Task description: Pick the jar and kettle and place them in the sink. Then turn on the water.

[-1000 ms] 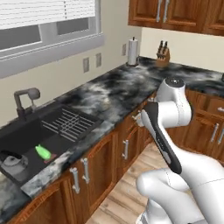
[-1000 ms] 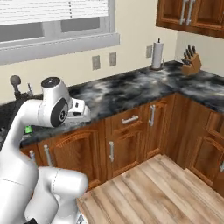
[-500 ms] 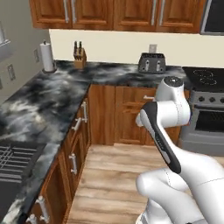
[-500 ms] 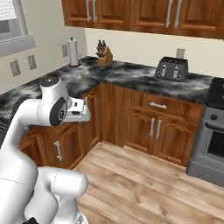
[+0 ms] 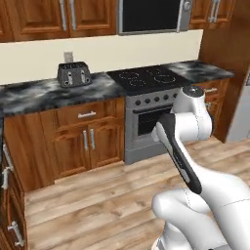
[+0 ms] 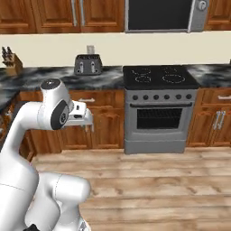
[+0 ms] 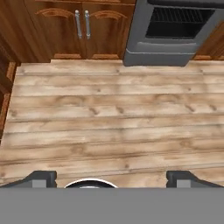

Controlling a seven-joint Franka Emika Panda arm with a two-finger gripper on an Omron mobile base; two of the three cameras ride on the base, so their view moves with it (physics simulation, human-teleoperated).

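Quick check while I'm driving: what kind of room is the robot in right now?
A home kitchen, by the look of it: a stove with an oven, a toaster on the dark marbled counter, and wooden cabinets.

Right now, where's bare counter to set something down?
Counter between the knife block and toaster is bare; so is the stretch right of the stove. The stove's burners take up the middle. The open hand hangs over bare floor.

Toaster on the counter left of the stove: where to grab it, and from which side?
Probably the toaster body, from above, jaws across its front and back faces. It stands upright, broad side facing the room, so front-to-back looks like the narrower span.
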